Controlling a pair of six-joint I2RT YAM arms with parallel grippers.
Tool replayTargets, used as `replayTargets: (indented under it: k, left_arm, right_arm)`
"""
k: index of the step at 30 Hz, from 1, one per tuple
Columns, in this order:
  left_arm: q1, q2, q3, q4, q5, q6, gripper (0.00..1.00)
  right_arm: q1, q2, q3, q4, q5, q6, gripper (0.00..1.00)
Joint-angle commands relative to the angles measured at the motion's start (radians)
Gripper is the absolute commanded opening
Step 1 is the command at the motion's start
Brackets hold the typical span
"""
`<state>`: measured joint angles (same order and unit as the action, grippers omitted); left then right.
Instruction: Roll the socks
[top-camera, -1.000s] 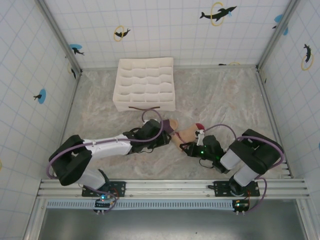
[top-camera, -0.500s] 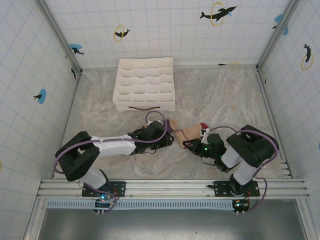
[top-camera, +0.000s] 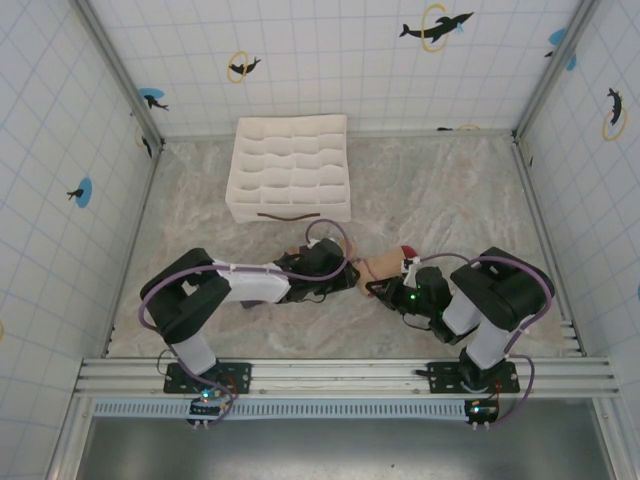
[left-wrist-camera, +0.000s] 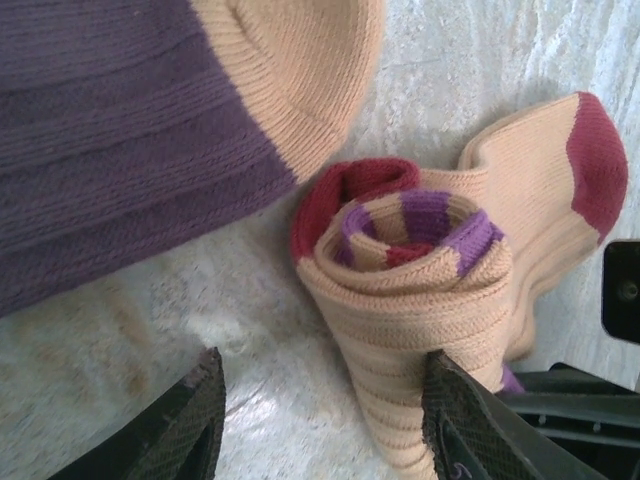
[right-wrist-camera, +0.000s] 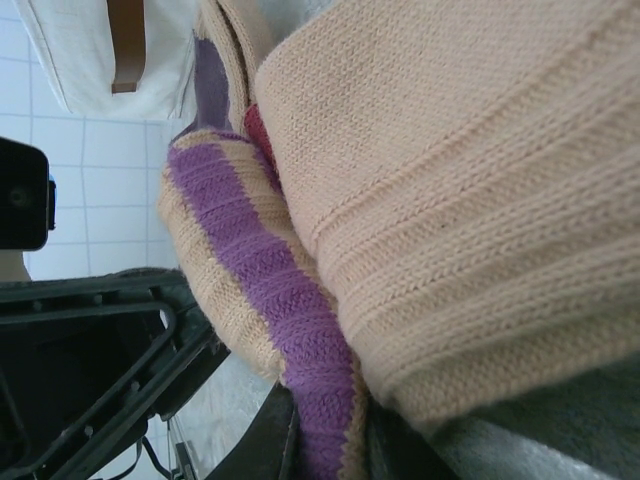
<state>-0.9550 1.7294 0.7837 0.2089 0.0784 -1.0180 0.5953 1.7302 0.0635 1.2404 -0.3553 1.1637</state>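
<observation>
Two socks on a marbled table, near its front edge and between the two arms, as seen from the top external and both wrist cameras. The beige sock is shown partly rolled: its red-and-purple striped cuff is wound into a coil at the centre of the roll, while the dark red toe is left unrolled and flat on the table to the right in the left wrist view. The purple sock is laid flat just beside the roll, with its tan toe close to the coil; whether the two touch cannot be told. The left gripper is held low over the table with its fingers spread apart, one over bare table and the other at the flank of the beige roll. The right gripper is placed at the opposite end of the roll, and in the right wrist view the striped cuff is seen pinched between its fingers. A white gridded organiser box is set well apart, toward the back of the table.
</observation>
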Motion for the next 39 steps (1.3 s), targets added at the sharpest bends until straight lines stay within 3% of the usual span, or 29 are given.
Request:
replayTargets:
  k: [1,7,21,22,26,30,34,39]
  left_arm:
    - [-0.007,0.042,0.028,0.026,0.013,0.001,0.52]
    - [-0.011,0.083,0.042,0.034,0.001,-0.014,0.49]
    - [-0.004,0.132,0.081,-0.068,-0.068,-0.046,0.20]
    - [-0.002,0.134,0.083,-0.065,-0.066,-0.047,0.21]
    - [-0.001,0.140,0.092,-0.079,-0.046,-0.051,0.51]
    - [-0.002,0.131,0.076,-0.096,-0.049,-0.064,0.62]
    - [-0.001,0.141,0.061,-0.044,-0.035,-0.063,0.62]
    - [-0.002,0.194,0.109,-0.039,-0.016,-0.062,0.51]
  right_arm:
    - [-0.013,0.083,-0.083,-0.372,0.092,0.001,0.00]
    - [-0.015,0.084,-0.088,-0.355,0.084,0.004,0.00]
    - [-0.020,-0.003,-0.087,-0.394,0.081,-0.043,0.00]
    - [-0.021,-0.015,-0.081,-0.412,0.082,-0.053,0.00]
    - [-0.023,-0.029,-0.064,-0.450,0.073,-0.077,0.00]
    - [-0.029,-0.021,-0.056,-0.452,0.061,-0.090,0.00]
    - [-0.031,-0.006,-0.054,-0.432,0.044,-0.092,0.00]
    - [-0.038,0.014,-0.053,-0.408,0.023,-0.093,0.00]
